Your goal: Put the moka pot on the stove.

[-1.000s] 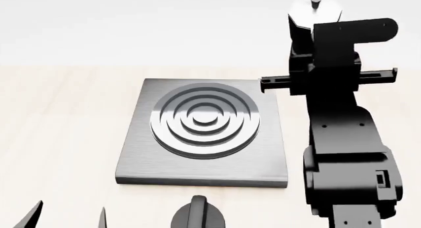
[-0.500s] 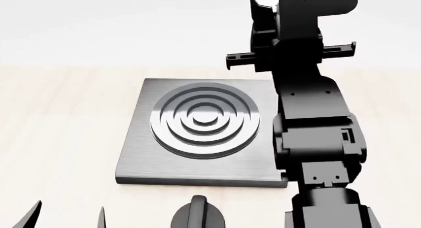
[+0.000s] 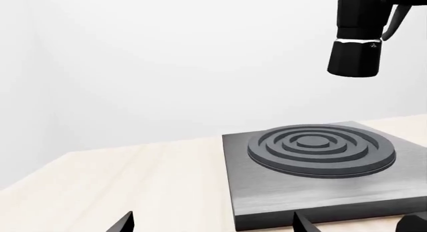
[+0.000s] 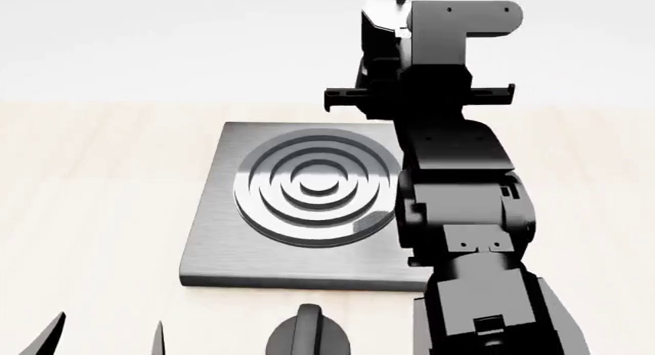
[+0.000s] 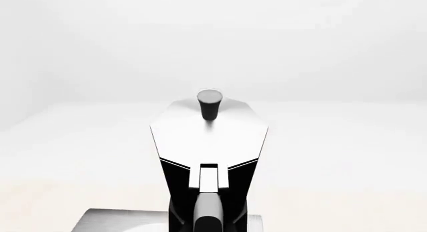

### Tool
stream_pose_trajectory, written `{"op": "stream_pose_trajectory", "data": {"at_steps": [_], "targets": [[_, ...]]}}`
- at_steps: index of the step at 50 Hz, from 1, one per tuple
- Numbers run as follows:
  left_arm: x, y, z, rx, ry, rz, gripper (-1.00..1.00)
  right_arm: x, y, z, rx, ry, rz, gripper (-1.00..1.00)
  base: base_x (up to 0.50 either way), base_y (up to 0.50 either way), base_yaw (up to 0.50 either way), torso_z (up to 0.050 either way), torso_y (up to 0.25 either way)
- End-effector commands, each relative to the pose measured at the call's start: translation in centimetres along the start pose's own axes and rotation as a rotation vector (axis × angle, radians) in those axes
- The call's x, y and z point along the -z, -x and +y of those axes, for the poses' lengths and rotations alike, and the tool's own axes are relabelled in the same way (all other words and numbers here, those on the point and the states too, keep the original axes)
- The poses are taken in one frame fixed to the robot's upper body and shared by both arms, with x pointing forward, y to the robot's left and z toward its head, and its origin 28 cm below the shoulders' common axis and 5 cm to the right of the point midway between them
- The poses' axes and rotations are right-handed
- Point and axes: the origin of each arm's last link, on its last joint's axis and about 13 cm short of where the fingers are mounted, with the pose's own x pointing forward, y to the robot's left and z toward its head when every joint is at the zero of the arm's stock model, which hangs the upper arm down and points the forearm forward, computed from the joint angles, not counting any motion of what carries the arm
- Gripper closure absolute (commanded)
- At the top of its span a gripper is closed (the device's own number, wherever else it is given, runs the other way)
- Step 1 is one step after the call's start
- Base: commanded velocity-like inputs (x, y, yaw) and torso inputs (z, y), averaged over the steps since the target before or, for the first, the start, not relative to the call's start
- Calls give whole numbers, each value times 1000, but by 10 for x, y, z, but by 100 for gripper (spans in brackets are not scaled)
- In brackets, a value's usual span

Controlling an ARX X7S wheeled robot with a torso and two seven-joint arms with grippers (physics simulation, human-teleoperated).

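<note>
One claw (image 4: 381, 60) clamped on moka pot (image 3: 355, 39), airborne

A pale wooden table and one small black knob

The table (image 4: 103, 217) has a light wood-grain top that runs back toward 12 o'clock, where it meets a plain white wall (image 4: 184, 41). At 6 o'clock, near the front edge of the head view, a short round black knob (image 4: 307, 336) with a raised ridge across it sits on the table; its edge just shows in the left wrist view (image 3: 413, 224).
</note>
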Motion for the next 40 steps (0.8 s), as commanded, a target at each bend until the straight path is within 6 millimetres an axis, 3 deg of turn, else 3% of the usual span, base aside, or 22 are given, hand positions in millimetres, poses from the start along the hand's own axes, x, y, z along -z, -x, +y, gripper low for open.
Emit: {"op": "stream_pose_trajectory", "data": {"at_steps": [1, 15, 40], "targets": [[0, 0, 0, 0, 2, 3, -100, -13, -1, 12, -33, -5, -25, 100, 0, 0, 0, 0, 0], [0, 0, 0, -1, 0, 4, -100, -21, -1, 25, -71, 27, -27, 100, 0, 0, 0, 1, 1], [0, 0, 0, -2, -3, -2, -100, -11, 1, 33, -64, 58, 54, 100, 0, 0, 0, 0, 1]]}}
